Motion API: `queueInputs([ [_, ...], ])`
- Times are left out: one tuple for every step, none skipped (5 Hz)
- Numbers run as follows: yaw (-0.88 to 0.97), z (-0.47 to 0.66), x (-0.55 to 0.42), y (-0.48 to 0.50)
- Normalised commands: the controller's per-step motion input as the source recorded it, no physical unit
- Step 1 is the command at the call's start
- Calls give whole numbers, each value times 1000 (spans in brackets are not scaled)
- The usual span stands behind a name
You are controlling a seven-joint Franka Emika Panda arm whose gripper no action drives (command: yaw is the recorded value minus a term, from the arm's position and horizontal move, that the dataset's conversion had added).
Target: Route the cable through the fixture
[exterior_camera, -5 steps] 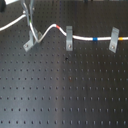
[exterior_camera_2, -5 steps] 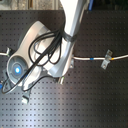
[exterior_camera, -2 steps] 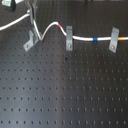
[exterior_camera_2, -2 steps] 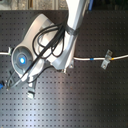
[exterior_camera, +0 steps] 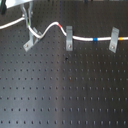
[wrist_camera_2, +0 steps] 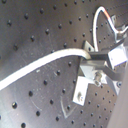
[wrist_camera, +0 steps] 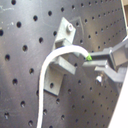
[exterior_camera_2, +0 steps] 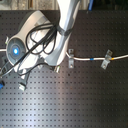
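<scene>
Cable [exterior_camera: 50, 29] now dips slightly higher and rounder at bracket [exterior_camera: 31, 41], far left in first exterior view, apparently settling into slot; a second ago it bent down in a sharp V. Beyond, it runs through two clips [exterior_camera: 69, 38]. Gripper [exterior_camera: 27, 22] clamped on cable just above bracket, arm reaching down from above.

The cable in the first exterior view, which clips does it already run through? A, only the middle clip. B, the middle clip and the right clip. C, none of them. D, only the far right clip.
B: in the first exterior view the cable passes through the middle clip just after its red band, then carries its blue-and-yellow band on to the right clip.
</scene>
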Motion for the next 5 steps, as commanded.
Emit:
queueInputs([
  [57, 134, -28, -183],
  [46, 175, -182, -307],
  [80, 113, -194, -278],
  [183, 157, -155, -162],
  [268, 24, -38, -13],
])
